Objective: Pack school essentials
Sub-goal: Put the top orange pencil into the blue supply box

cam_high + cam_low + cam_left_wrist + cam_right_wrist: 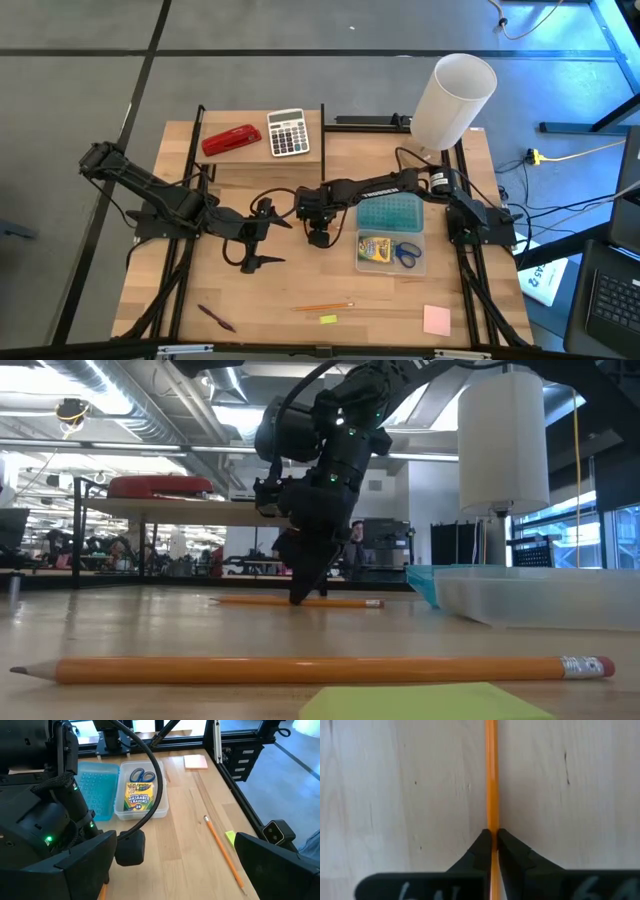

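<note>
The pale wooden table top [300,285] shows fine straight grain with a smooth, matt finish. On it lies a clear plastic tray [414,266], slightly glossy, beside its translucent turquoise plastic lid [390,213] moulded with rows of small bumps. Inside the tray, the yellow-green cardboard crayon box [137,797] has a printed, faintly shiny face, touching blue plastic-handled scissors [142,774]. The thin orange wooden pencil [491,775] is lacquered and glossy. The matt black plastic right gripper [492,842] pinches it. The pink square paper note pad [436,320] looks matt.
</note>
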Motion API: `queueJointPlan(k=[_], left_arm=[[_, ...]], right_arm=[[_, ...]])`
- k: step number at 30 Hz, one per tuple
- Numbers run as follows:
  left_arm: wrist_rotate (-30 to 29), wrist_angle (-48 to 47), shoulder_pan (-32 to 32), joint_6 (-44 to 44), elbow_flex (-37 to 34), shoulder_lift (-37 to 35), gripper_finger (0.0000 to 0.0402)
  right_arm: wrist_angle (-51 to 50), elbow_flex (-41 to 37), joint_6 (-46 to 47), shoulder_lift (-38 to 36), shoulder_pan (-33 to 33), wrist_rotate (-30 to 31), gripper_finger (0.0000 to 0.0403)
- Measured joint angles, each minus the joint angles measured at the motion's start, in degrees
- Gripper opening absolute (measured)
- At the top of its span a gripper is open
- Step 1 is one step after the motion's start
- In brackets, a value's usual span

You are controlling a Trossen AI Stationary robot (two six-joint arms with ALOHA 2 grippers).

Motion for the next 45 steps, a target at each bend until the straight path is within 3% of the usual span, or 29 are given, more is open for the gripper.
queueJointPlan(k=[45], left_arm=[[0.02, -0.18, 0.02, 0.02, 0.01, -0.26, 0.0399]], right_arm=[[-4.05, -0.04, 1.31, -2.42, -0.2, -0.14, 0.0011]])
